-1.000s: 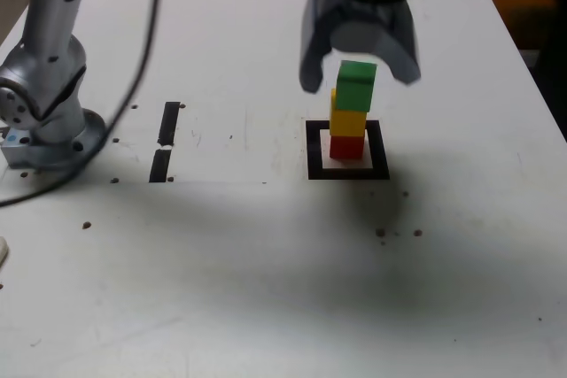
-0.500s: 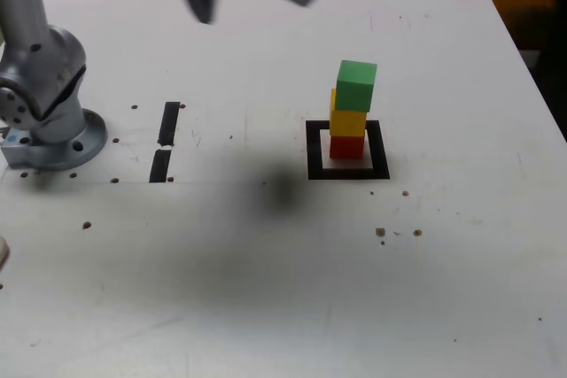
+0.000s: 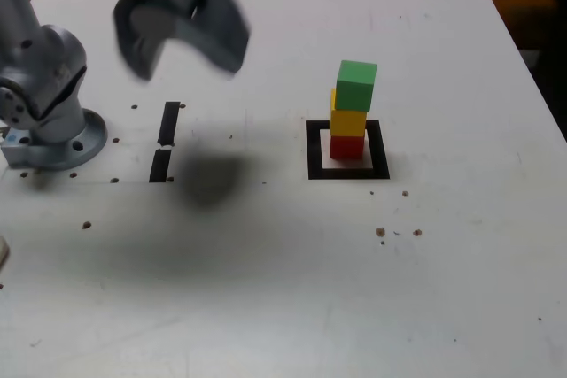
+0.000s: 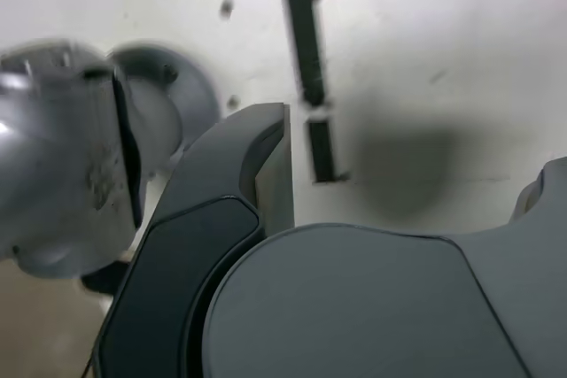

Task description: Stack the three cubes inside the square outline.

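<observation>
We find the gripper (image 3: 186,66) wide open, its 2 fingers spread, with nothing held between them. In the exterior view, it hangs above the table (image 3: 252,294), near the arm base (image 3: 58,139) and the 2 strips (image 3: 169,123). The wrist view shows the strips and bare table, but no cube. From the gripper, the stack lies toward the exterior view's right and lower in that view, well apart from both fingers. With only 1 arm, we judge this sideways clearance to be the relation that governs the next move. The stack's long axis points upright from the table: the red cube (image 3: 346,148) at the bottom, the yellow cube (image 3: 348,121) on it, and the green cube (image 3: 356,86) on top. The red cube sits inside the square (image 3: 315,150), apart from its black border. The green cube appears offset toward the exterior view's right and slightly turned; we cannot tell its exact overhang. We judge the task complete, with all 3 cubes stacked. We advise withdrawing without crossing over the stack, since a touch on the green cube could topple it.
</observation>
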Controlling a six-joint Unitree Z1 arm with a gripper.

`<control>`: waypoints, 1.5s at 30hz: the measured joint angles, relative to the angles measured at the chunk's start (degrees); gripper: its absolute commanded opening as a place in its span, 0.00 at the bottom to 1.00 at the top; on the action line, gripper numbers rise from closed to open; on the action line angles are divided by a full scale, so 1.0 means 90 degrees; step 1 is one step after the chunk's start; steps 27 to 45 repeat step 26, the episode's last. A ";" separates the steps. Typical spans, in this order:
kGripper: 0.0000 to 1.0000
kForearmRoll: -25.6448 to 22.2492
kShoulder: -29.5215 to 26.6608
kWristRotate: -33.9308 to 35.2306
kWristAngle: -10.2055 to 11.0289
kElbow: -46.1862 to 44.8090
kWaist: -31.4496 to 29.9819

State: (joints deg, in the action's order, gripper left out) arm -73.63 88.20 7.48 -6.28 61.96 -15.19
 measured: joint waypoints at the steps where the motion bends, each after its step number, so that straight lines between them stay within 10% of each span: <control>1: 1.00 -0.0002 0.0096 -0.0008 -0.0054 -0.0199 -0.0017; 26: 1.00 0.1472 -0.0220 -0.0579 -0.0570 -0.1761 -0.0007; 45: 1.00 0.1472 -0.0220 -0.0579 -0.0570 -0.1761 -0.0007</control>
